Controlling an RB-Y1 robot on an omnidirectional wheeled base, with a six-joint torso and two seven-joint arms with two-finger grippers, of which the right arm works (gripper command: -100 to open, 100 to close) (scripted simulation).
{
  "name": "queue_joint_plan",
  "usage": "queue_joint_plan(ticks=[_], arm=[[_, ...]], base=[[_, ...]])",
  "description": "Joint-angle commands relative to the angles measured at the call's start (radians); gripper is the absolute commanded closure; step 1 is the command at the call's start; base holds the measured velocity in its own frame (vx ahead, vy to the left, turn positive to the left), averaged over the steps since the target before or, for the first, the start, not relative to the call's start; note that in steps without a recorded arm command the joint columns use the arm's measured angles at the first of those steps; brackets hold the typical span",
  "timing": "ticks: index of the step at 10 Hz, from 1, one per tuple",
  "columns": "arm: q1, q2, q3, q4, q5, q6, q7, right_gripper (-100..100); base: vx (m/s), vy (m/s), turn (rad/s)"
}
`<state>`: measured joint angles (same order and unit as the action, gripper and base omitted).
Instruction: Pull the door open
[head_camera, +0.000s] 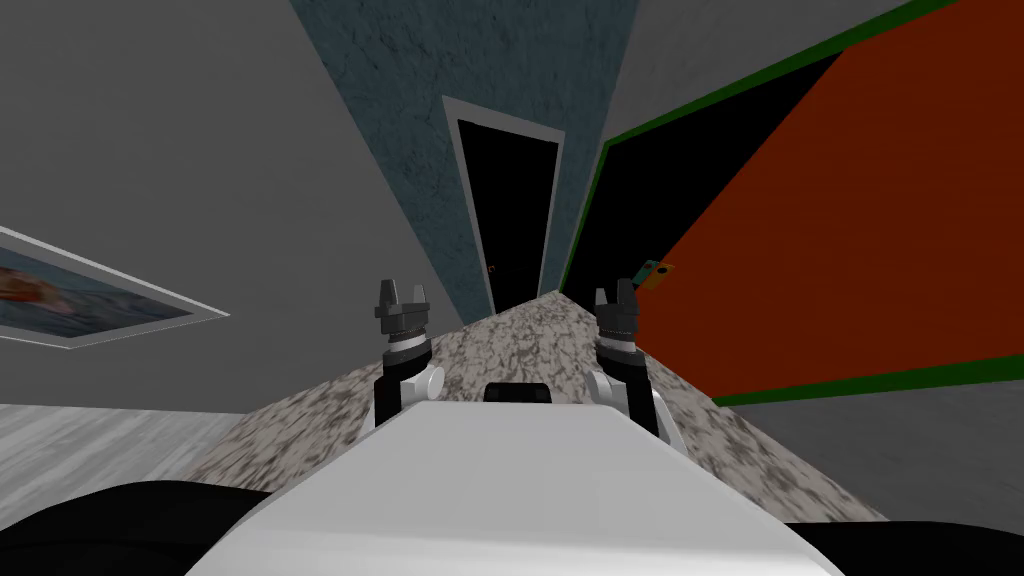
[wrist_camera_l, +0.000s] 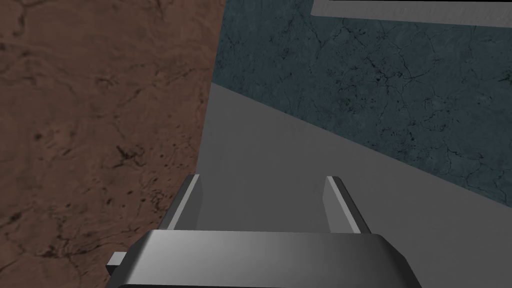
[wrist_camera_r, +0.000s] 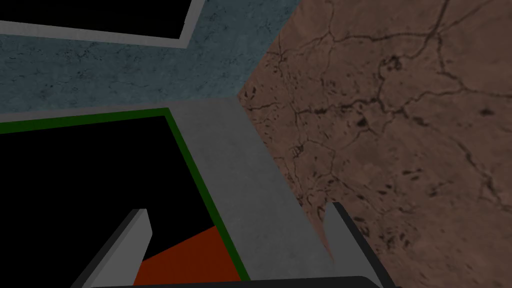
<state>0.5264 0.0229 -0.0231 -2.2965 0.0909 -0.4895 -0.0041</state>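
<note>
An orange-red door (head_camera: 860, 230) in a dark green frame (head_camera: 590, 215) stands on my right, with a black area between the frame's far edge and the door slab. A small teal and orange handle (head_camera: 655, 272) sits on the door near its far edge. My right gripper (head_camera: 615, 295) is raised just left of the handle and apart from it, open and empty. The right wrist view shows its fingers (wrist_camera_r: 136, 235) spread before the green frame (wrist_camera_r: 200, 175) and a corner of the door (wrist_camera_r: 185, 262). My left gripper (head_camera: 400, 292) (wrist_camera_l: 265, 200) is raised level with the right one, open and empty.
A speckled floor (head_camera: 530, 340) runs down a narrow hallway to a grey-framed doorway (head_camera: 452, 170) holding a black area in a blue-grey wall. A grey wall with a framed picture (head_camera: 90, 290) closes the left side.
</note>
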Motion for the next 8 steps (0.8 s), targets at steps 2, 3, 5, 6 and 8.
queue_joint_plan(ticks=[2,3,5,6,8], arm=[[-0.02,-0.013,-0.003,0.049,-0.002,-0.01,-0.004,-100],[-0.032,-0.02,-0.004,0.078,-0.003,-0.017,-0.007,-100],[-0.054,-0.031,-0.007,0.133,-0.005,-0.028,-0.012,-100],[-0.063,-0.036,-0.008,0.154,-0.006,-0.033,-0.014,-100],[-0.081,-0.044,-0.011,0.198,-0.008,-0.042,-0.017,-100]], base=[[0.093,-0.01,0.079],[0.059,0.05,0.069],[0.074,0.047,0.065],[0.094,0.038,0.086],[0.083,0.016,0.073]])
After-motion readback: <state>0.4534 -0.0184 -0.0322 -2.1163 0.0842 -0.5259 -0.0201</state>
